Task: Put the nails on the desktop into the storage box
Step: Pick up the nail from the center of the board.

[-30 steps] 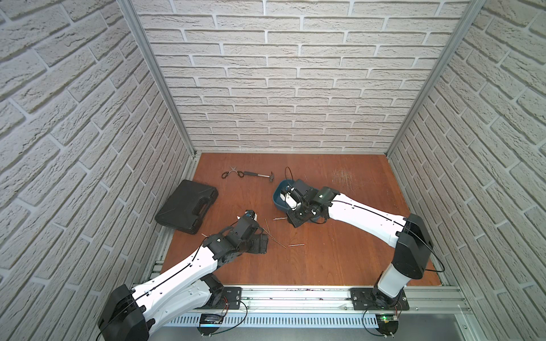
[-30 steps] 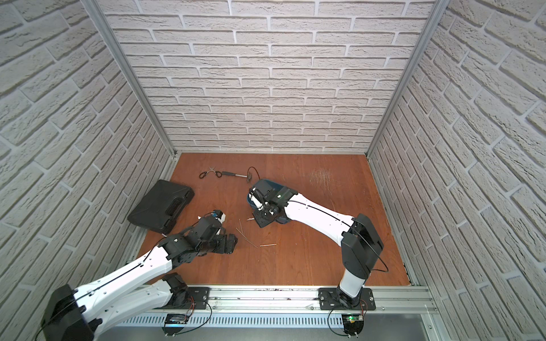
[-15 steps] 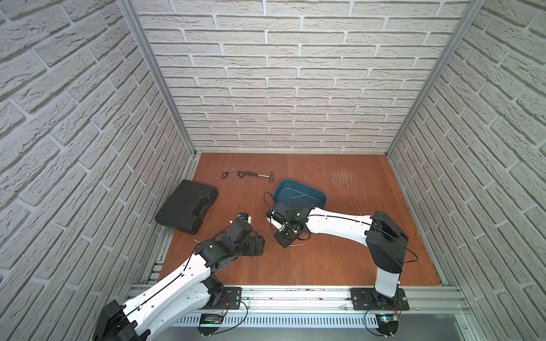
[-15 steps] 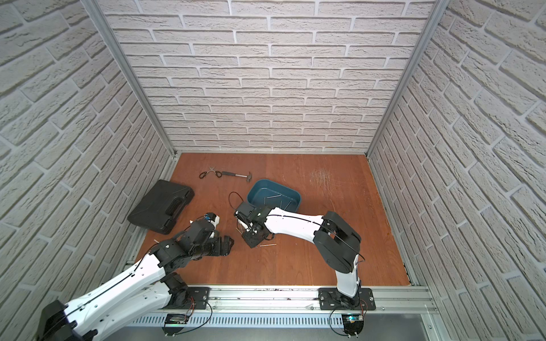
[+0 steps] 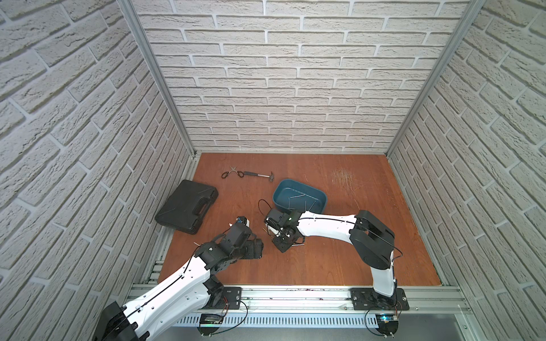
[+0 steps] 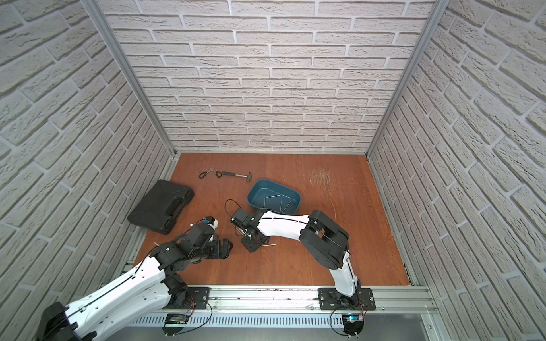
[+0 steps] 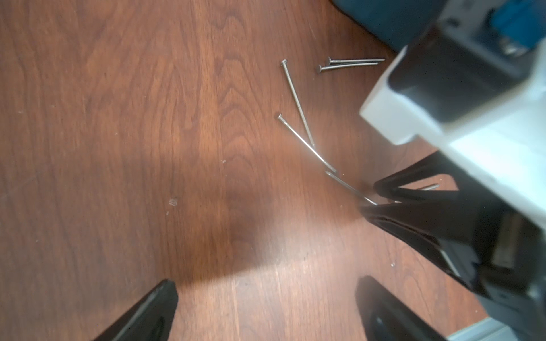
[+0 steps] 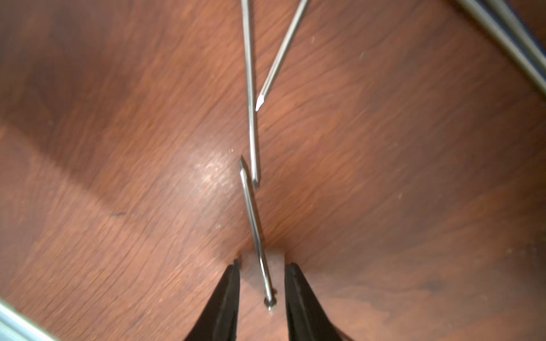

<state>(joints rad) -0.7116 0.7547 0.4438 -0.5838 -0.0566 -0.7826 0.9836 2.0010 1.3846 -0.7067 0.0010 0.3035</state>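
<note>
Several nails, maybe five, lie in the box. Between it and the desktop's front edge, the right gripper, jaws narrow, straddles one nail without pinching it yet. Five more nails wait beside it. The left gripper hangs wide and empty.

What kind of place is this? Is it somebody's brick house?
Likely a robot practice booth, not a house: brick-patterned wall panels, two white robot arms bolted to a metal rail, and a wooden desktop holding a hammer.
</note>
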